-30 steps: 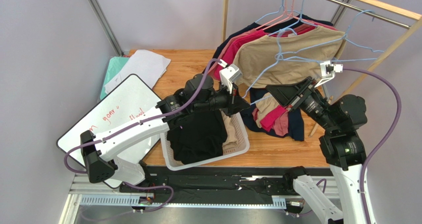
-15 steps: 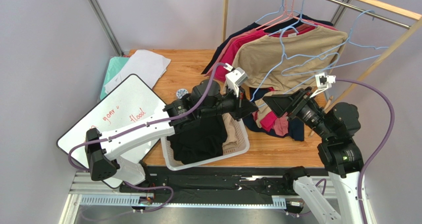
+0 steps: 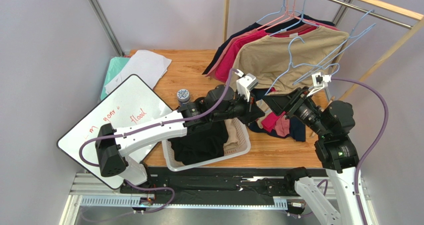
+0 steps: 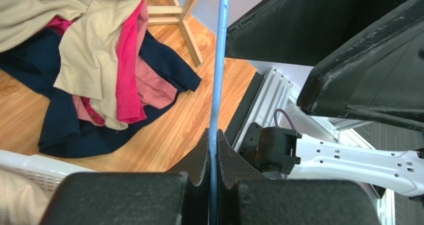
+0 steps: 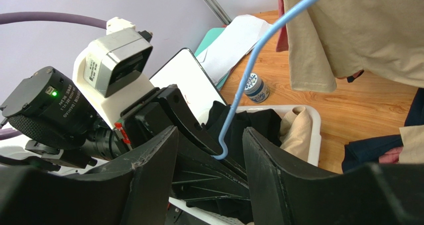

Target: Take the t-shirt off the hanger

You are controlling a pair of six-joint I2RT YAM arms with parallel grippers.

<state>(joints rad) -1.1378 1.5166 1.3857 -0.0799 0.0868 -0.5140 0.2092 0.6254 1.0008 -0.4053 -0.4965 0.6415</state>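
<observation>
Pinching the blue hanger (image 4: 218,85) tight by its wire, the left gripper (image 4: 213,145) steadies it against swinging. The right gripper (image 5: 210,135) stands spread around the wire's bent end (no contact that I can see), likely because it is about to close and take over the hanger; the black t-shirt (image 3: 196,140) lies in the white basket (image 3: 209,164), off the hanger.

The left arm (image 3: 149,131) stretches low from its base toward the right with its wrist about level. The left gripper (image 4: 213,140) has its jaws pressed together on the thin blue hanger (image 4: 219,60). The right arm (image 3: 341,150) rises upright from its base, bent at the elbow, forearm angled left. The right gripper (image 5: 211,150) faces the left one, close by, jaws apart.
</observation>
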